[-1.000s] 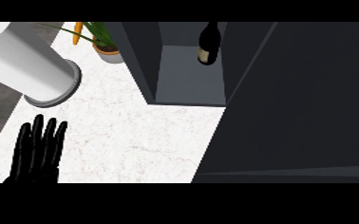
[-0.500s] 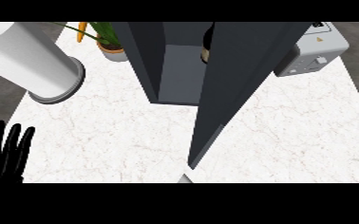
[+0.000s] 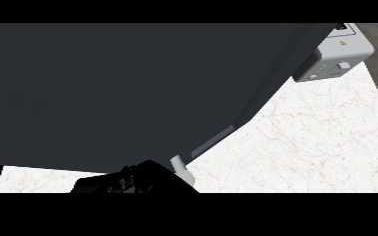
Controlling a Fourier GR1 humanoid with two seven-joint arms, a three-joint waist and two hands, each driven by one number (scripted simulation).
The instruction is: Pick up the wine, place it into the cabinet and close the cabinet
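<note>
Cabinet door [image 3: 133,90] is filling most of your view and hiding the wine; you are judging it inside, beyond the door from the hand. Bench [image 3: 295,145] is showing toward its right edge, with a grey appliance [image 3: 332,55] at the far right corner. Right hand [image 3: 144,180], so judged, is sitting at the door's lower edge; its state you cannot tell.

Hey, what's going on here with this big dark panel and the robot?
A large dark grey cabinet door fills most of the head view above the white marble counter. One black robot hand shows at the lower edge by the door's bottom corner; whether it touches the door cannot be told. No wine bottle shows. A light grey boxy appliance sits at the upper right.
</note>
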